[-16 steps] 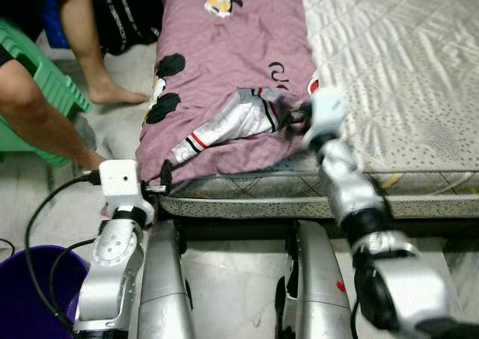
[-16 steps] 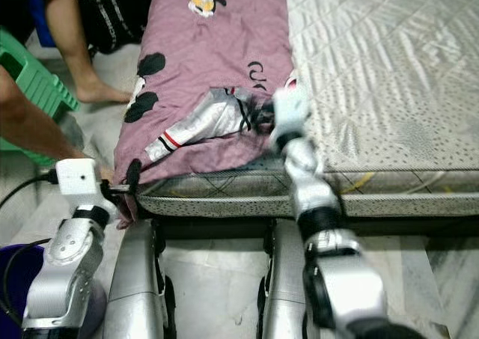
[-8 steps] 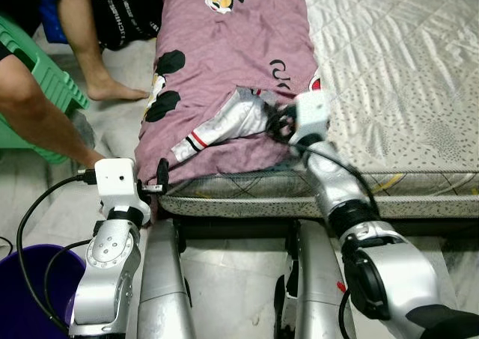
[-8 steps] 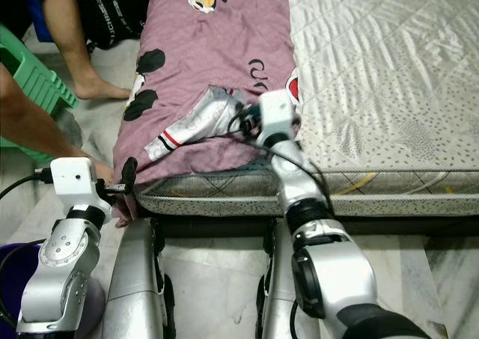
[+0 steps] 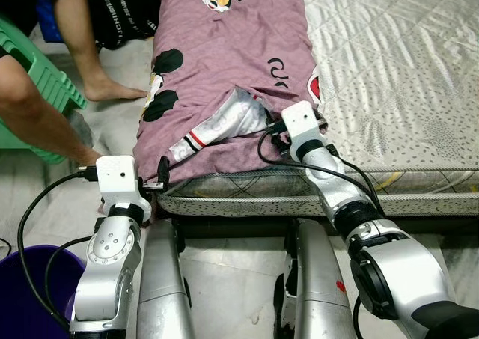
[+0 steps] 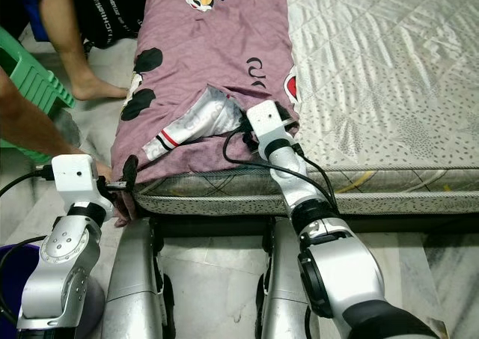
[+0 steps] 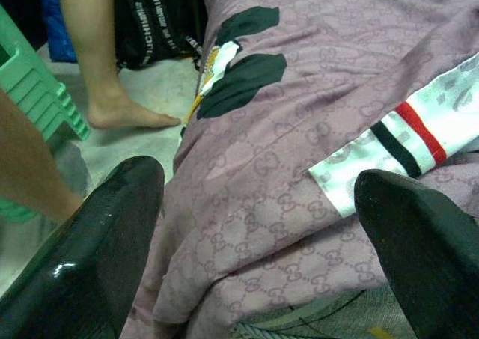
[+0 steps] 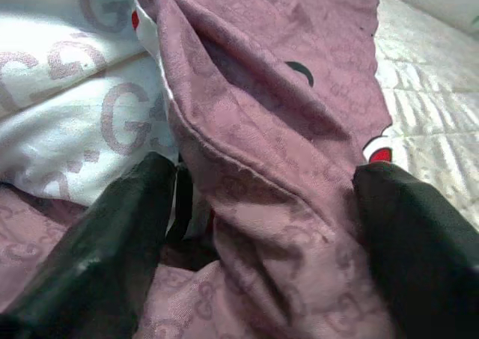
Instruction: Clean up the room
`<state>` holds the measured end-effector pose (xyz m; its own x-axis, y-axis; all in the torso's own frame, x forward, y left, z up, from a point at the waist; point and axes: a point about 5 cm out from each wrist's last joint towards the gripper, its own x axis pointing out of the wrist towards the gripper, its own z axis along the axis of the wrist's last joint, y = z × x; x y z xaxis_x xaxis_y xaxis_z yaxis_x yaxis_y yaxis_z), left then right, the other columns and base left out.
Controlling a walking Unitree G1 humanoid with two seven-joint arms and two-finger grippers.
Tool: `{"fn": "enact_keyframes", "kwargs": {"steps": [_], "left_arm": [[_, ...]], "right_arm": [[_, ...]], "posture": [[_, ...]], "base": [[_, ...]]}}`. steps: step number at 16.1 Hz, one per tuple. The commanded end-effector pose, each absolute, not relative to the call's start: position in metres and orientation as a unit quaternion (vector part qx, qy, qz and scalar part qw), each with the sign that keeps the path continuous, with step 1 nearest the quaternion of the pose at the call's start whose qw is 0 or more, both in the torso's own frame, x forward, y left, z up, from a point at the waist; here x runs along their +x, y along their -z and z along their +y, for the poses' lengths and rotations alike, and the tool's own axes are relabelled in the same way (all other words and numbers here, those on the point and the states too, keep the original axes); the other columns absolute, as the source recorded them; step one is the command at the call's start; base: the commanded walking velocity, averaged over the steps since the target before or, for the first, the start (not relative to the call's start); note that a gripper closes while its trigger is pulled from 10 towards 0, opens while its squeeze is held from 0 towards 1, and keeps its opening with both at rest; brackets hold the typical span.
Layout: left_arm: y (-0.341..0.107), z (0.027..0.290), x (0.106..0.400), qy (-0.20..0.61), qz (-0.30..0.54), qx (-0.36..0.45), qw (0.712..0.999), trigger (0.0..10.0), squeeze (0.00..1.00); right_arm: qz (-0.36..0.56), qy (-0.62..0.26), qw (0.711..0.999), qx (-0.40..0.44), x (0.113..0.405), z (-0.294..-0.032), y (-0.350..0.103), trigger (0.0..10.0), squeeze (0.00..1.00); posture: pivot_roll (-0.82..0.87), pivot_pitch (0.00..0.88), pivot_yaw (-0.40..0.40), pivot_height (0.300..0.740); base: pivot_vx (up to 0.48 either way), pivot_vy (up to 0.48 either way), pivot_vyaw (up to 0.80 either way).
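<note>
Bed: a mattress (image 5: 404,77) under a pale quilted cover with small dots fills the 12 to 3 o'clock area, its patterned edge running across the middle.
Floor: pale marbled tiles (image 5: 247,279) at 6 o'clock.
Seat: a green plastic stool (image 5: 34,77) at 9 o'clock.
Tub: a purple bucket (image 5: 26,294) at 7 o'clock.
Light: even and soft.

- The white fabric with a red-and-black striped cuff (image 8: 67,122) carries large letters "G" and "GG" in faded mauve.
- White lettering on the black garment (image 7: 153,25) is too blurred to read.
</note>
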<state>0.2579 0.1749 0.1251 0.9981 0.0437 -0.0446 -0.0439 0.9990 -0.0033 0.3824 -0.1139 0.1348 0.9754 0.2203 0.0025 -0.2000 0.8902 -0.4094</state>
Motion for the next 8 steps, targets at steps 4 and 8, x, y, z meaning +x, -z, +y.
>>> {"fn": "enact_keyframes", "kwargs": {"steps": [4,8], "left_arm": [[-0.124,0.18,0.26,-0.032,0.027,0.005,0.999,10.0,0.0],[-0.126,0.177,0.269,-0.016,0.021,0.001,1.0,10.0,0.0]], "right_arm": [[-0.028,-0.094,0.975,-0.201,0.383,-0.119,-0.135,0.0,0.0],[-0.028,-0.086,0.976,-0.199,0.381,-0.127,-0.132,0.0,0.0]], "posture": [[0.15,0.196,0.023,0.507],[0.12,0.179,0.037,0.507]], "base": [[0.0,0.0,0.0],[0.0,0.0,0.0]]}}
